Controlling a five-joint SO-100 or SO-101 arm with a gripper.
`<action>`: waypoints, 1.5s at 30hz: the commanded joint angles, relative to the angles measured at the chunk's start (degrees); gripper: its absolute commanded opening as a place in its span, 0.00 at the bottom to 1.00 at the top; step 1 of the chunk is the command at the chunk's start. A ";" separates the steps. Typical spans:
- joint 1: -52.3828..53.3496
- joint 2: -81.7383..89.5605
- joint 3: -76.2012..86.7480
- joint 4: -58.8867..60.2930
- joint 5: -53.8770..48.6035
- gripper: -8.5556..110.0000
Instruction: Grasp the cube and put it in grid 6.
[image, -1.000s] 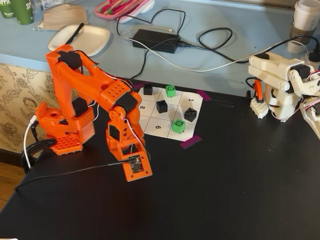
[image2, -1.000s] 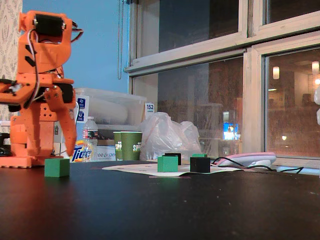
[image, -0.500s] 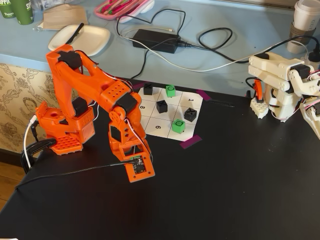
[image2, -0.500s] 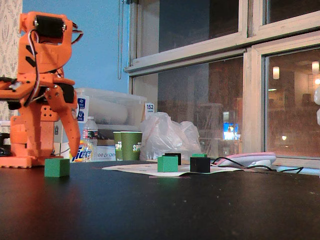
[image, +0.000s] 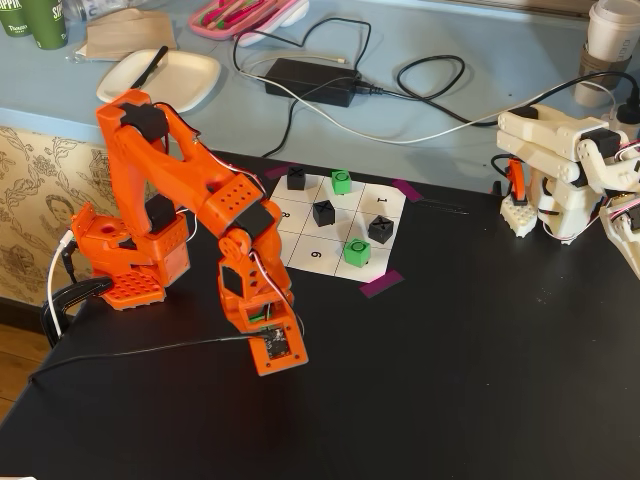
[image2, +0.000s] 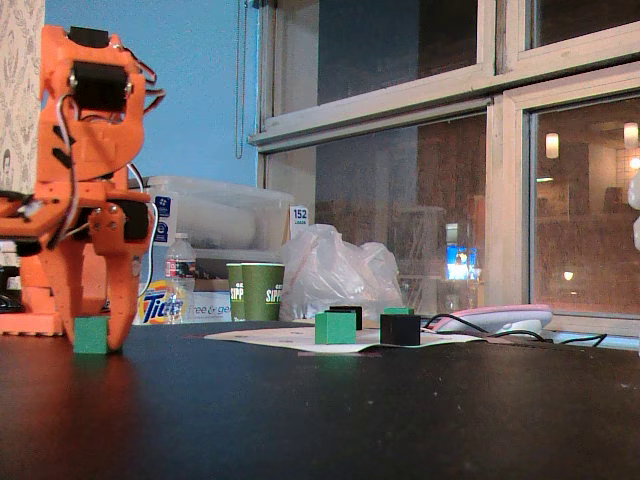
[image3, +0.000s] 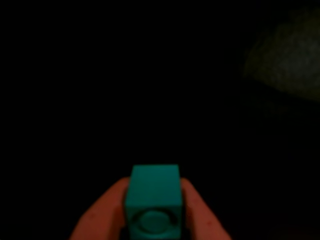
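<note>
A green cube (image3: 153, 192) with a black ring on one face sits between my two orange fingers (image3: 105, 210) in the wrist view, touched on both sides. In a fixed view my gripper (image2: 92, 338) stands down on the black table with this cube (image2: 90, 335) at table level. In the other fixed view my gripper (image: 264, 335) is at the front left, well short of the paper grid (image: 395, 212). The cell printed 6 (image: 316, 254) is bare. Two more green cubes (image: 356, 251) (image: 341, 181) and three black cubes (image: 323, 212) stand on other cells.
A white robot arm (image: 560, 170) stands at the table's right edge. A power brick (image: 312, 80) with cables, a white plate (image: 160, 75) and cups lie on the blue surface behind. Purple tape (image: 380, 284) holds the grid's corners.
</note>
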 joint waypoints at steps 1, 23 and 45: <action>-0.53 0.44 0.44 -4.13 2.20 0.07; -26.63 9.14 -35.16 28.65 20.74 0.07; -46.49 0.00 -29.88 22.50 23.38 0.07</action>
